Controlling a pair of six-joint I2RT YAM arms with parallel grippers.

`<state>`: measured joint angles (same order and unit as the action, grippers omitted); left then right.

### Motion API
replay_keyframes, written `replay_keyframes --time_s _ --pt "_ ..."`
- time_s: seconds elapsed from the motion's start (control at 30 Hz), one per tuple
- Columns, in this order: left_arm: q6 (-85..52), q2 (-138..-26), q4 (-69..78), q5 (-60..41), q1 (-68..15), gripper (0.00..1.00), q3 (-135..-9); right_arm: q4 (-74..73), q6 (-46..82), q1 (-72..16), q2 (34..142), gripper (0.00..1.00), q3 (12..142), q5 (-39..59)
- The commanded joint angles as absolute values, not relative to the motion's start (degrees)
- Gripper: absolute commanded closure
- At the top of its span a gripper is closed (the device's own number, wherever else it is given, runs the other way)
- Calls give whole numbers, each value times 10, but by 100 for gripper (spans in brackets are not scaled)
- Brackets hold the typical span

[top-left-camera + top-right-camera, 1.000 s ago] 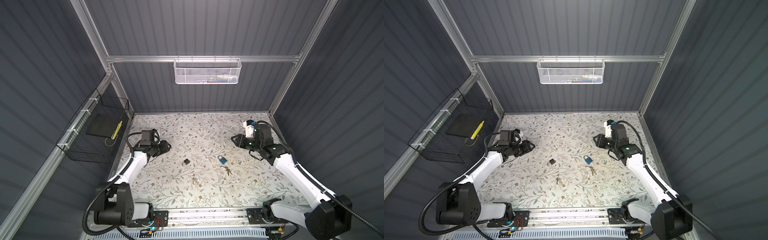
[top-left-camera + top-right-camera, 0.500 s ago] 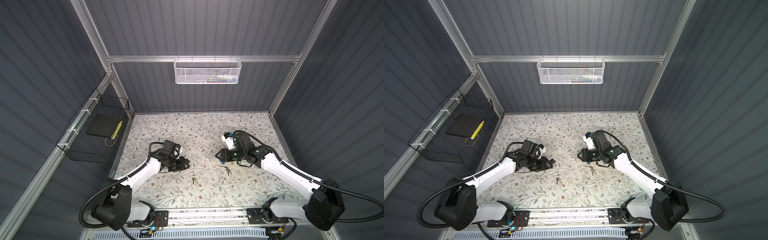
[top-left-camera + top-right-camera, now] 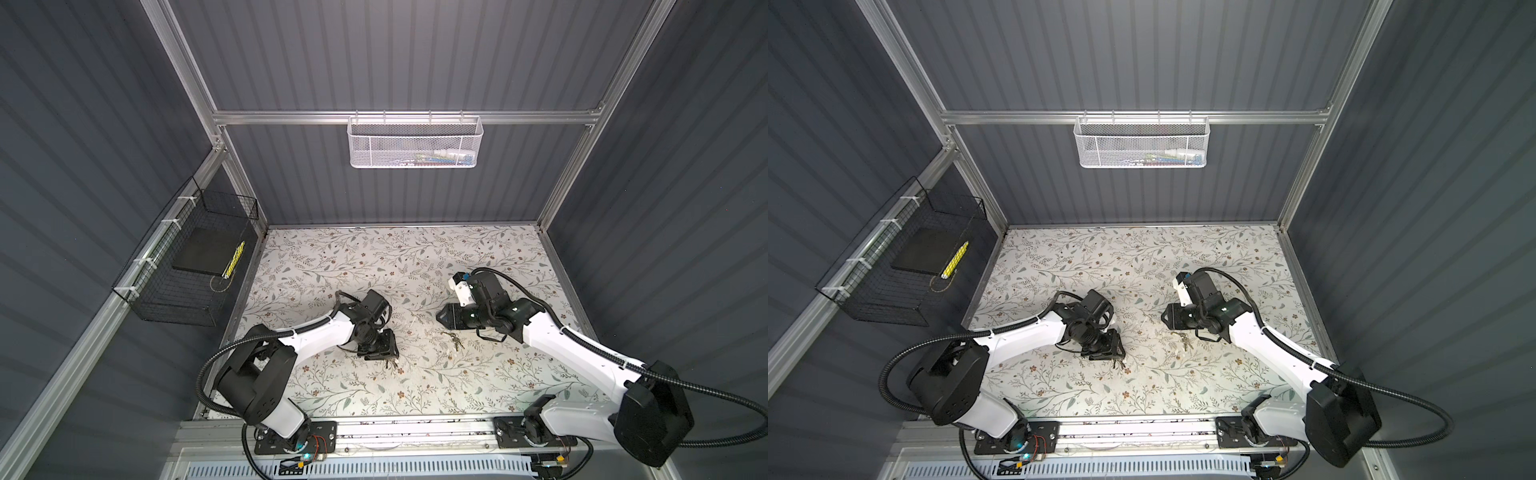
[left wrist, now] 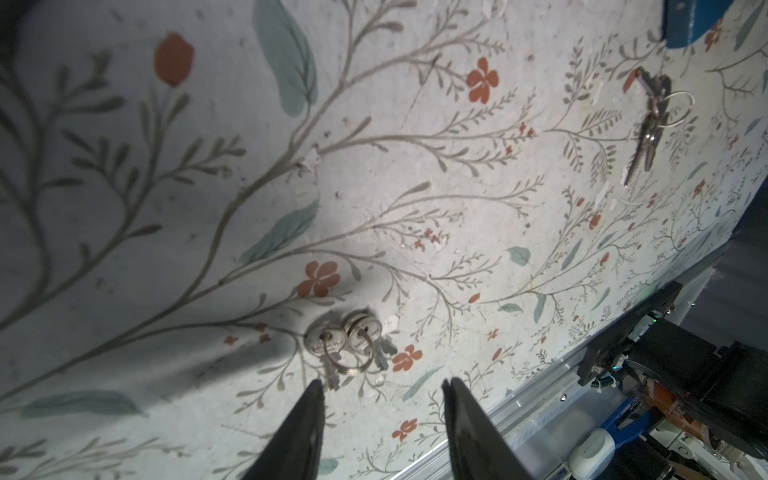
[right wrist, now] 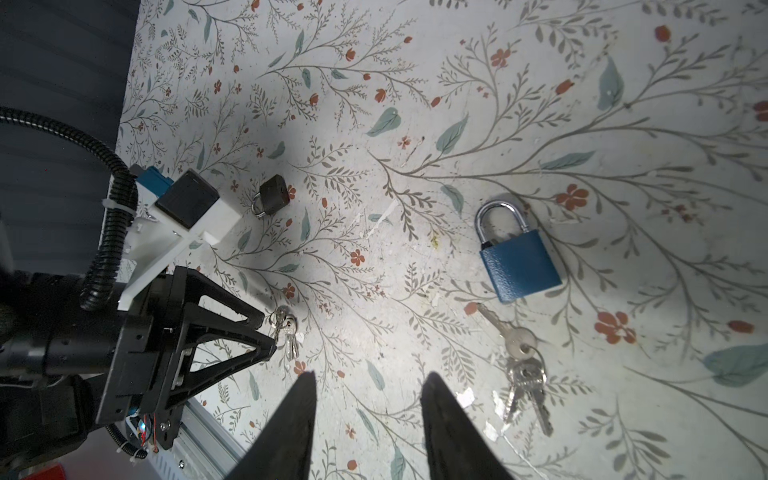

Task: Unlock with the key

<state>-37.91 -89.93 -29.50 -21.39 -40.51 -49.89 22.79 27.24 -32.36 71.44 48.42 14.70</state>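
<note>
Over mat [image 3: 332, 257] centre, both arms are now in from the sides: left gripper [image 4: 382, 386] open by small keys [image 4: 345, 340], right gripper [image 5: 368, 380] open (empty) near padlock [image 5: 519, 266]; grasping likely follows.

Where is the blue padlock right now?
The blue padlock lies flat on the floral mat on the right arm's side, beside the bigger key bunch, seen whole only in the right wrist view, just ahead of the right gripper.

The padlock [image 5: 519, 266] body is textured matt; shackle [image 5: 481, 224] and keys [image 5: 525, 370] shiny metal.
</note>
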Motion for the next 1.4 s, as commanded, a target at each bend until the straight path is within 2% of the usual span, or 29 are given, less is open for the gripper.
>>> replay_keyframes --time_s 0.0,0.2,0.57,0.83,0.93,1.03,1.27,1.37 --pt "-404 -915 -310 -195 -413 55 -519 226 284 -326 699 55 470 129" --pt "-405 -954 -330 -156 -426 71 -544 209 287 -326 697 55 465 127" --pt "-391 -943 -346 -146 -430 100 -574 199 294 -326 696 55 454 116" --pt "-326 -936 -393 -152 -430 100 -662 197 272 -325 682 56 458 111" --pt "-271 -940 -439 -160 -431 100 -730 177 221 -325 664 58 454 150" --pt "-212 -949 -492 -172 -430 100 -803 139 157 -325 645 58 439 240" --pt "-119 -965 -576 -184 -431 100 -928 150 77 -327 615 57 452 332" --pt "-97 -966 -600 -217 -431 100 -956 146 55 -327 616 53 455 343"
